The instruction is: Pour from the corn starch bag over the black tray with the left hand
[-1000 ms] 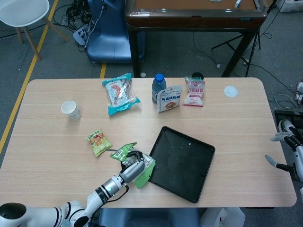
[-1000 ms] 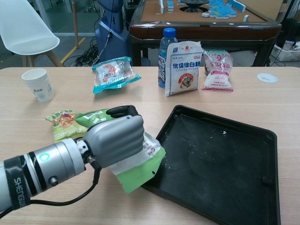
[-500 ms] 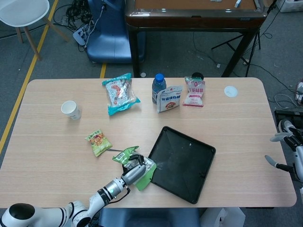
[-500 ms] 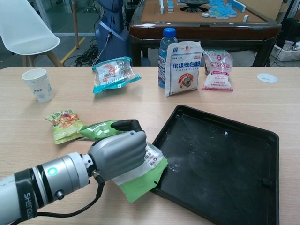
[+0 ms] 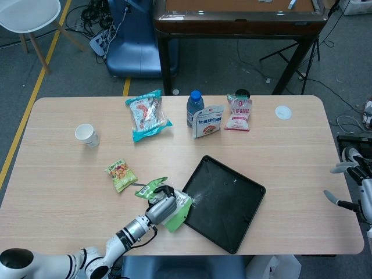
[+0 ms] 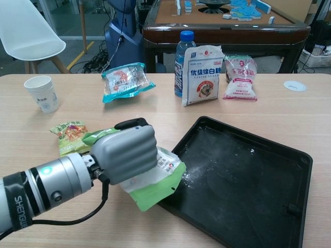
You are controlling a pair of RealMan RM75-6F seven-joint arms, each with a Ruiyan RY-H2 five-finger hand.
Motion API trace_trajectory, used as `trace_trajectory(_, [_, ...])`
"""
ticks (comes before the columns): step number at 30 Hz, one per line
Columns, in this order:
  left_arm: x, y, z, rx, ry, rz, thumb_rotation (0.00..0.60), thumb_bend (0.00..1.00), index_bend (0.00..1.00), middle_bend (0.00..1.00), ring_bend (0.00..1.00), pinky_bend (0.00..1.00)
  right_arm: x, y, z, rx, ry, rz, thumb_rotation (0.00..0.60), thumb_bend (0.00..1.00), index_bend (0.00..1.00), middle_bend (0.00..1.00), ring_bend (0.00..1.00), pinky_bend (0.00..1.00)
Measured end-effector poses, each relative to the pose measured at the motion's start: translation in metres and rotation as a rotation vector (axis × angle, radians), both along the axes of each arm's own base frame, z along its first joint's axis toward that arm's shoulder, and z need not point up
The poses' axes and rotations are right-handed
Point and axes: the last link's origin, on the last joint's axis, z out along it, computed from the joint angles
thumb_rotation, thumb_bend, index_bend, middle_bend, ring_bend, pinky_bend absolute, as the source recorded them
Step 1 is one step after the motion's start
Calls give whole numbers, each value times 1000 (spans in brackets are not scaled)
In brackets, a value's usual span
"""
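Left robot hand (image 6: 125, 153) clenching corn starch bag (image 6: 155, 178) — powder on black tray (image 6: 269, 150) (chest view only).

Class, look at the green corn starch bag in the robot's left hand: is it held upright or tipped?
Tipped. The left hand grips the corn starch bag slanted toward the black tray, with white powder lying inside the tray's near edge.

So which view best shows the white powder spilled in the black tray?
The chest view: the white powder lies close and distinct on the black tray by the corn starch bag. The head view shows only a faint pale patch.

Tilted green starch bag (image 6: 155, 181) over powder-dusted black tray (image 6: 248, 181)
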Motion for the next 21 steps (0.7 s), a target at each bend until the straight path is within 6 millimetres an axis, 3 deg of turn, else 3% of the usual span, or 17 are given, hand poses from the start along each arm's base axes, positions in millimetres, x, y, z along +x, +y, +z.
trace_trajectory(8, [6, 9, 7, -61, -151, 109, 600, 395, 482, 679, 634, 733, -1, 1, 2, -6, 1, -10, 600, 96, 407, 345, 155, 184])
trace_trajectory(21, [-2, 24, 21, -200, -452, 369, 600, 395, 481, 673, 633, 733, 2, -5, -1, 10, 2, -3, 600, 96, 407, 345, 155, 184])
